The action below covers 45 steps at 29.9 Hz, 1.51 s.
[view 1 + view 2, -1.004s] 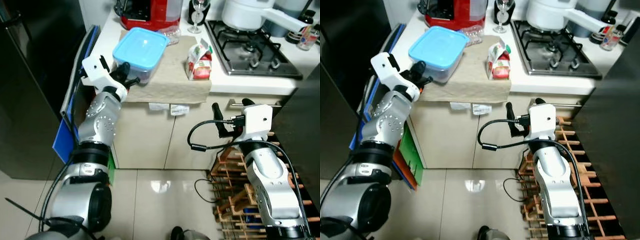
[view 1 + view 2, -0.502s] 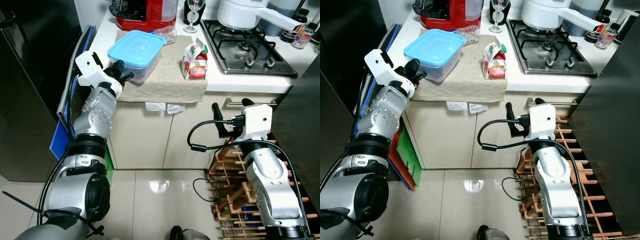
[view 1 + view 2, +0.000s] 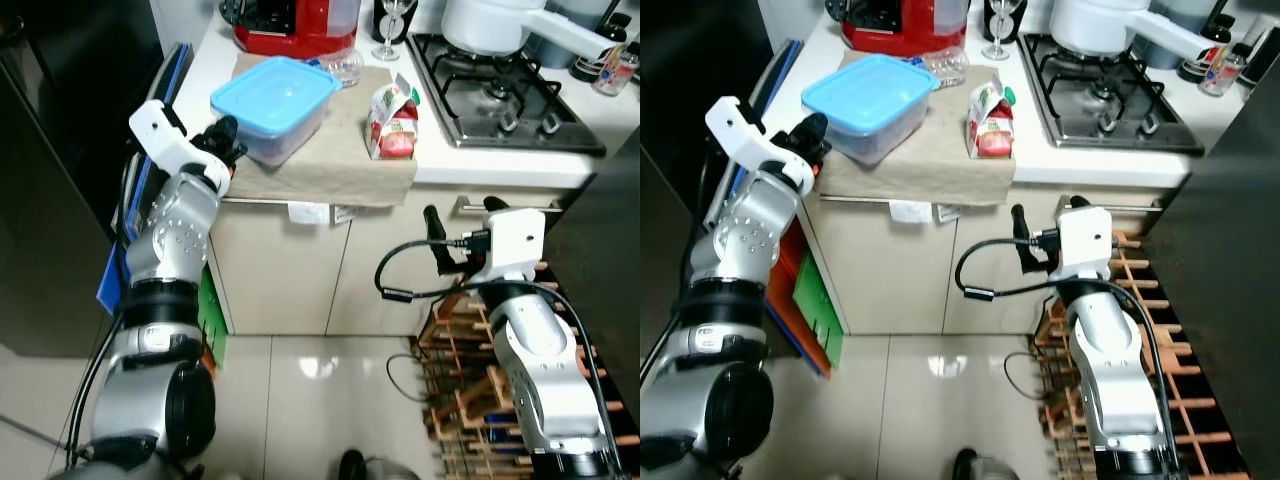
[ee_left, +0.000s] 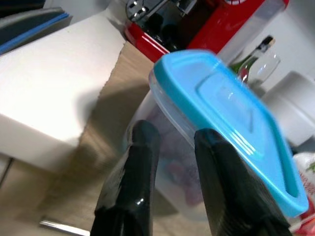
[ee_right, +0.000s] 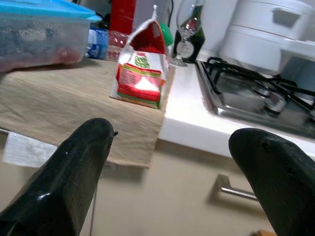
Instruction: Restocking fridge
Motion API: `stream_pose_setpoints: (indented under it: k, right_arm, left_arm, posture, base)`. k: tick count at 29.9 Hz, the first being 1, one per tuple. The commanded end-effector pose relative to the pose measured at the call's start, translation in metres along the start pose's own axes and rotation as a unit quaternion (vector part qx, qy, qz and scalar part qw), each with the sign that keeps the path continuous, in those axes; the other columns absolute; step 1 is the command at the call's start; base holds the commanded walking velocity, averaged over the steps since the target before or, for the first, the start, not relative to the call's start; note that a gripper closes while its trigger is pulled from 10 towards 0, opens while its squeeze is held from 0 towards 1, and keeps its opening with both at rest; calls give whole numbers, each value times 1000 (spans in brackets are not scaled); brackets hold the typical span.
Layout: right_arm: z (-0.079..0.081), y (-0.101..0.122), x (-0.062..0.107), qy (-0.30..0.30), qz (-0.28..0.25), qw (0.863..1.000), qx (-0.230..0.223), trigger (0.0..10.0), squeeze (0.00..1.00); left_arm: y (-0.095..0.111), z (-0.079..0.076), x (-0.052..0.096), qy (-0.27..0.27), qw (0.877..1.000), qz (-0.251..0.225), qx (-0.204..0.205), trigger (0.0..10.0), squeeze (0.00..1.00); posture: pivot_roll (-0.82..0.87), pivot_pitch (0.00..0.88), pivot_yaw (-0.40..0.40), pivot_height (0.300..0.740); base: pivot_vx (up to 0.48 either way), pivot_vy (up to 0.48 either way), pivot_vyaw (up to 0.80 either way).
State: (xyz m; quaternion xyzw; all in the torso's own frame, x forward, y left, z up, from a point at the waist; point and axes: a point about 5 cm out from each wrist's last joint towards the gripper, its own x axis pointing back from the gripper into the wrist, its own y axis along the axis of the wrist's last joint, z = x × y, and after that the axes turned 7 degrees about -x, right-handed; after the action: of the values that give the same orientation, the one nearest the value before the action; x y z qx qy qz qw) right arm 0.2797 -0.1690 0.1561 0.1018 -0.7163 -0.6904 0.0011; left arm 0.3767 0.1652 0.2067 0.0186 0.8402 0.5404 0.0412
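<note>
Left eye view — L gripper jaws narrow, at container corner | carton upright | R gripper jaws wide

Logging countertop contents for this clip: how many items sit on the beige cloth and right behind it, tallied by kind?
Blue-lidded plastic container: 1
Small red and green carton: 1
Red appliance: 1
Wine glass: 1
Crumpled clear plastic bottle: 1
Total: 5
The left gripper is at the container's side; the right gripper is in front of the counter edge.

1 blue-lidded container, 1 carton, 1 wine glass, 1 pot.
</note>
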Motion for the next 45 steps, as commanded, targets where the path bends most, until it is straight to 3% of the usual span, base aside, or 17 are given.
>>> stream_pose_setpoints:
  k: [1, 4, 8, 19, 20, 26, 30, 31, 33, 37, 42, 43, 44, 45]
  right_arm:
    - [-2, 1, -1, -1, -1, 1000, 2, 10000, 192]
    - [-1, 0, -5, 3, -2, 1000, 2, 10000, 192]
    - [1, 0, -7, 5, -4, 1000, 1, 10000, 188]
    - [1, -1, -10, 6, -7, 1000, -4, 10000, 192]
    - [0, -2, -11, 9, -5, 1000, -4, 10000, 196]
    - [-4, 0, -12, 18, -4, 1000, 6, 10000, 192]
    - [-7, 1, -12, 16, -6, 1000, 7, 10000, 192]
    - [-7, 1, -12, 16, -6, 1000, 7, 10000, 192]
    - [-8, 1, -11, 15, -6, 1000, 7, 10000, 192]
    - [-8, 1, -11, 15, -5, 1000, 5, 10000, 196]
    - [-4, 0, -13, 22, -6, 1000, 1, 10000, 192]
    - [-6, 4, -16, 16, -17, 1000, -8, 10000, 192]
    - [-6, 4, -16, 16, -17, 1000, -8, 10000, 192]
    - [-8, 7, -18, 7, -27, 999, -19, 10000, 192]
  left_arm:
    - [-10, -1, 2, 2, 999, 29, -21, 10000, 1000]
    - [3, -7, 5, -15, 998, 6, -66, 10000, 1000]
    - [13, -6, 4, -9, 998, -8, -68, 10000, 1000]
    - [18, -2, 4, 25, 999, -28, -24, 10000, 1000]
    - [16, -1, 3, 36, 999, -31, -23, 10000, 1000]
    - [15, 2, 5, 60, 997, -37, -18, 10000, 1000]
    - [33, 4, 24, 94, 982, -110, -119, 10000, 1000]
    - [33, 4, 24, 94, 982, -110, -119, 10000, 1000]
    - [38, -2, 38, 97, 972, -142, -158, 10000, 1000]
    - [33, -4, 57, 107, 964, -158, -186, 10000, 1000]
    - [21, -7, 60, 92, 966, -144, -192, 10000, 1000]
    - [2, -8, 53, 53, 969, -85, -225, 10000, 1000]
    - [2, -8, 53, 53, 969, -85, -225, 10000, 1000]
    - [-10, -5, 52, 35, 966, -49, -253, 10000, 1000]
  posture:
    - [-130, 52, -66, 740]
    - [-117, 37, -71, 740]
    - [-104, 21, -76, 740]
    - [-97, 14, -74, 740]
    - [-92, 10, -109, 740]
    - [-98, 11, -128, 740]
    - [-94, 21, -133, 740]
    - [-94, 21, -133, 740]
    - [-90, 25, -134, 740]
    - [-77, 39, -140, 740]
    - [-66, 43, -149, 740]
    - [-59, 37, -150, 740]
    - [-59, 37, -150, 740]
    - [-58, 34, -138, 740]
  base:
    - [0, 0, 0]
    - [0, 0, 0]
    - [0, 0, 0]
    - [0, 0, 0]
    - [0, 0, 0]
    - [0, 0, 0]
    - [0, 0, 0]
    - [0, 0, 0]
    - [0, 0, 0]
    - [0, 0, 0]
    - [0, 0, 0]
    - [0, 0, 0]
    - [0, 0, 0]
    - [0, 0, 0]
